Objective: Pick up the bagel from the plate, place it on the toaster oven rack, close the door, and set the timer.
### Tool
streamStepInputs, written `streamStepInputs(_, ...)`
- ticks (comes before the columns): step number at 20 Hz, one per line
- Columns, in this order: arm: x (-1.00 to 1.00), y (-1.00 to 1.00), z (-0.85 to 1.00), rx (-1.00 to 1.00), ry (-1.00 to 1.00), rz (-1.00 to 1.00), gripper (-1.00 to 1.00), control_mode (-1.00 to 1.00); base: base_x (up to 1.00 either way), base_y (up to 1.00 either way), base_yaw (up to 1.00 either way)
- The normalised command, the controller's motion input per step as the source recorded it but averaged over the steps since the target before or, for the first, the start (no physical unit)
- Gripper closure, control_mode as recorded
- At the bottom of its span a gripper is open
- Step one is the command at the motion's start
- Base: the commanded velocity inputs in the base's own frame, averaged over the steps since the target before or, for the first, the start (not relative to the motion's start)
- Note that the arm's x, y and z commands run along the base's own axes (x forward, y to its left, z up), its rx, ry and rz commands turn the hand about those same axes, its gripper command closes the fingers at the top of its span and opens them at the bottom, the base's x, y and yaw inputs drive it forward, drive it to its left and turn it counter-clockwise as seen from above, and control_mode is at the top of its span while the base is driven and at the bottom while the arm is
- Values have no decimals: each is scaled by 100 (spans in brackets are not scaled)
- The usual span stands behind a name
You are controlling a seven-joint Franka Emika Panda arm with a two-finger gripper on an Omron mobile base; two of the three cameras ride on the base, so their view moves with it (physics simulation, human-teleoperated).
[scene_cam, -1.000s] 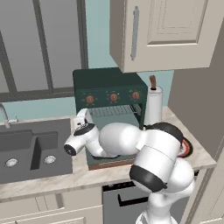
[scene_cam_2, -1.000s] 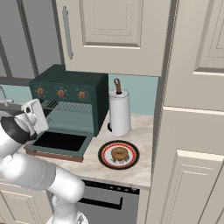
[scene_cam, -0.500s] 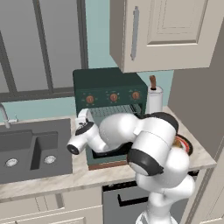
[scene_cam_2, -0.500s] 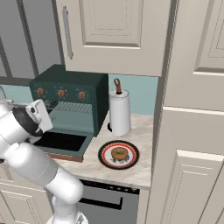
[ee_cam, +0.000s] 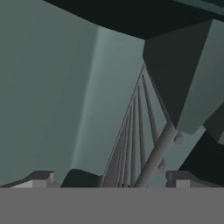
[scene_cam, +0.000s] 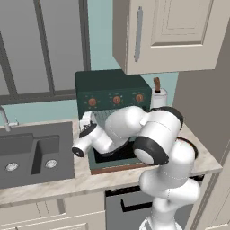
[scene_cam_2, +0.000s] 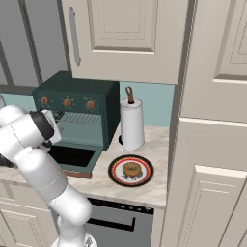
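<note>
Golden-brown and small, the bagel (scene_cam_2: 131, 169) sits on the plate (scene_cam_2: 116, 176) on the table (scene_cam_2: 159, 189). It looks light and firm, so pinching across its ring should work. Farther back, the gripper (scene_cam: 87, 122) is wide open and empty by the toaster oven rack (ee_cam: 131, 144).

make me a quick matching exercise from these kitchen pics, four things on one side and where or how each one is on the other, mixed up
Things:
1. small golden-brown bagel
2. dark green toaster oven door
3. white paper-towel roll
4. robot's two-finger gripper

States:
A. standing upright to the right of the dark green toaster oven
B. folded down open
C. lying on the round red-rimmed plate
D. open, at the silver wire rack

Pairs: 1-C, 2-B, 3-A, 4-D
</note>
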Motion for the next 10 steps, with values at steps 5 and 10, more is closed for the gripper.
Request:
streamStepInputs(5,37,0,0,0,0,0,100,-100,0,0,0)
streamStepInputs(10,31,0,0,0,0,0,100,-100,0,0,0)
